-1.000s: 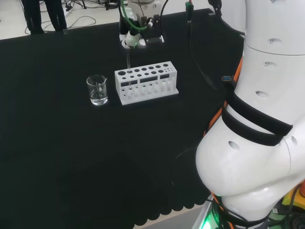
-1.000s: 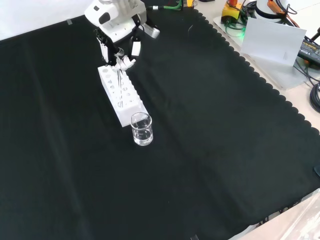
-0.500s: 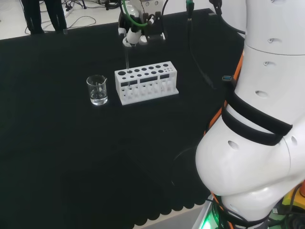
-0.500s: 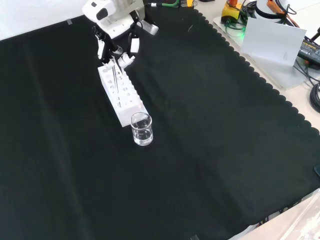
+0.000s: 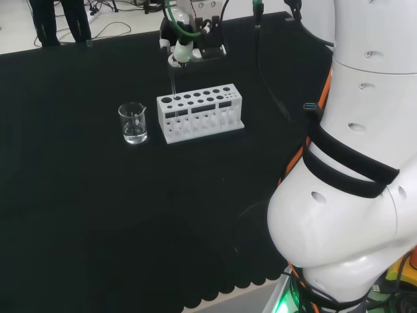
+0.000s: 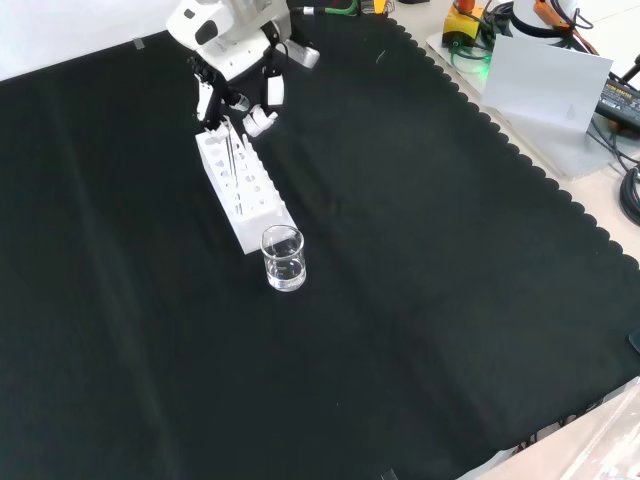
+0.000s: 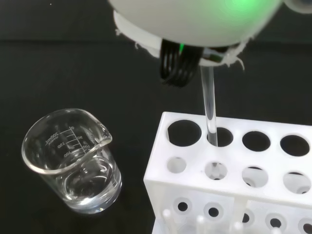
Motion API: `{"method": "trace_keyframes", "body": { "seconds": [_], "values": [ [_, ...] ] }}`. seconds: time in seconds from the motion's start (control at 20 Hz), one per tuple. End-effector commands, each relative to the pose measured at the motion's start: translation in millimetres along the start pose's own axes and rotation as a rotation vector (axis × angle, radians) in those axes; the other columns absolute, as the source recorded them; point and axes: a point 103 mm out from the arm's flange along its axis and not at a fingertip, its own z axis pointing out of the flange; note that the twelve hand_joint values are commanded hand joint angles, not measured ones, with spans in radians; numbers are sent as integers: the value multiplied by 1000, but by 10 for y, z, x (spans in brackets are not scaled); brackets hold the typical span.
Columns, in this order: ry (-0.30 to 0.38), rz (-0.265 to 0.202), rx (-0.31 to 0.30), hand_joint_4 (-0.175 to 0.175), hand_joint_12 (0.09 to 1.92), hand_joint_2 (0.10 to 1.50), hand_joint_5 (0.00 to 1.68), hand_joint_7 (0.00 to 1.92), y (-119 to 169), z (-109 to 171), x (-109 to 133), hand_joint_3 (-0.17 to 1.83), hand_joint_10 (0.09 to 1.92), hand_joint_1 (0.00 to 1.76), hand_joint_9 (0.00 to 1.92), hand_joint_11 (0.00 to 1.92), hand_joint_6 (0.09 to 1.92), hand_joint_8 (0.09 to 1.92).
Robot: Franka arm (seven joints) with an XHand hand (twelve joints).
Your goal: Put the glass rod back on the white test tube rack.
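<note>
- Head view: the white test tube rack (image 5: 199, 112) stands on the black cloth (image 5: 98, 215) about mid-bench, its long side running left to right, with a small glass beaker (image 5: 133, 122) just to its left and apart from it.
- The glass rod (image 5: 173, 91) stands upright in a hole of the rack's far row, second from the left end, its upper part rising well above the top plate.
- The hand (image 5: 181, 51) sits right above the rod's top end, at the far side of the rack. From here I cannot make out whether the fingers touch the rod.
- Front view: the rack (image 6: 241, 188) runs away from the camera, with the beaker (image 6: 284, 258) at its near end, and the hand (image 6: 262, 105) hangs over its far end.
- Its white fingertips (image 6: 262, 122) hang down at the rod (image 6: 231, 160), and the hand is only a little open.
- Wrist view: the rod (image 7: 209, 109) passes straight down through a hole in the rack's (image 7: 229, 180) top plate and into the hole of the plate below.
- The beaker (image 7: 73, 158) holds a little clear liquid at the bottom, and its spout points toward the rack.
- The arm's big white links (image 5: 352, 163) stand at the right of the head view.
</note>
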Motion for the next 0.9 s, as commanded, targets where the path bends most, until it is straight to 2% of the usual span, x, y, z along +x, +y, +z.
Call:
{"method": "trace_keyframes", "body": {
  "seconds": [0.05, 0.3, 0.6, 0.7, 0.9],
  "values": [
    [23, 10, 10, -175, 583, 452, 794, 1056, -13, 41, -91, 841, 374, 1359, 1745, 1783, 908, 676],
    [35, -7, 27, -175, 655, 450, 822, 1069, -30, 75, -100, 847, 366, 1350, 1780, 1802, 888, 669],
    [29, -26, 20, -175, 685, 450, 835, 1082, -66, 86, -124, 848, 373, 1347, 1814, 1835, 880, 667],
    [-18, -14, 27, -175, 695, 450, 837, 1085, -18, 70, -50, 848, 377, 1347, 1827, 1846, 877, 665],
    [20, -41, 20, -175, 731, 445, 843, 1089, -64, 75, -103, 857, 378, 1348, 1837, 1849, 865, 650]
  ]
}}
